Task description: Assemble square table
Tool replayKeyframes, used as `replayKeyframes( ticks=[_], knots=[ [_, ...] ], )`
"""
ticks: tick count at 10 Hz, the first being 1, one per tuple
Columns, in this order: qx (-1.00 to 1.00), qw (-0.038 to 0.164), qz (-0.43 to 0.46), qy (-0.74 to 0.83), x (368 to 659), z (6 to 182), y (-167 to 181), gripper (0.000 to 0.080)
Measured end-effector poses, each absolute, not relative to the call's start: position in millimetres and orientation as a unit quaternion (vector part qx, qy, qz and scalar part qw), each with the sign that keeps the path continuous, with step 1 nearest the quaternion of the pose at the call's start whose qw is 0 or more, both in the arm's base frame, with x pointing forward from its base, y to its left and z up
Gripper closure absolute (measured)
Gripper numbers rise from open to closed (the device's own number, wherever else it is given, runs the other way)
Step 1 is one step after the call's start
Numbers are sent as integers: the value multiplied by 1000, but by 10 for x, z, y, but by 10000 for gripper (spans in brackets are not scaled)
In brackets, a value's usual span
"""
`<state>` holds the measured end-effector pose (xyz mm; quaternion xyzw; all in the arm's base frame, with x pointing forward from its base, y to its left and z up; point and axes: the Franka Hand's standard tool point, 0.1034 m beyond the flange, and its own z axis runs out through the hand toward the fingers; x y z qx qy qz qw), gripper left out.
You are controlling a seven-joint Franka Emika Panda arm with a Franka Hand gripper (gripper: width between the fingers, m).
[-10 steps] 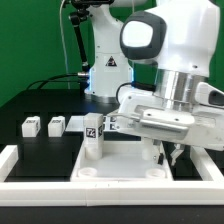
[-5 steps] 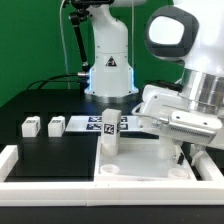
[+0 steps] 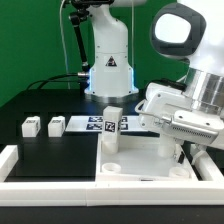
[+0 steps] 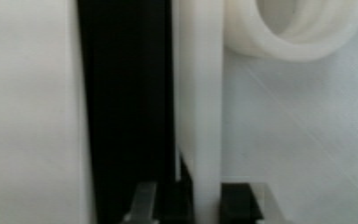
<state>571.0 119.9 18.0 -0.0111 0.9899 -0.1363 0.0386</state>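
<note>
While the square table slab (image 3: pixel 150 165) lies tilted on the black tabletop (image 3: pixel 50 150), towards the exterior view's right, its thin raised rim is seen in the wrist view passing between the two dark fingers (image 4: pixel 151 200), which are closed tightly on it. In that view the slab's white surface (image 4: pixel 300 130) is shown beside the rim, with a round socket (image 4: pixel 318 30) moulded into it further along, and a strip of the black tabletop (image 4: pixel 123 100) is visible on the rim's other side. In the exterior view one leg block (image 3: pixel 111 128) is seen standing upright at the slab's far corner on the exterior view's left, its black-and-white tag turned to the camera, and a round socket (image 3: pixel 110 167) is seen open at the near corner on the same side. Two more leg blocks (image 3: pixel 31 127) (image 3: pixel 56 125) are set side by side on the tabletop, well apart from the slab, on the exterior view's left. Between them and the upright leg block the marker board (image 3: pixel 93 122) is laid flat. A long white border rail (image 3: pixel 60 195) is run along the near edge of the tabletop, just in front of the slab. The white arm (image 3: pixel 185 30) is bent down over the slab from the exterior view's right, so that the fingers are largely covered there.
</note>
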Motion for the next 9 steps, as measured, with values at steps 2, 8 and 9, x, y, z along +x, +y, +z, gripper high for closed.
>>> replayKeyframes(
  ticks=[2, 8, 9],
  knots=[
    [-9, 38, -140, 989, 5721, 191, 1143, 514],
    [0, 37, -153, 988, 5753, 219, 952, 153],
    [1, 36, -153, 988, 5752, 215, 946, 153]
  ],
)
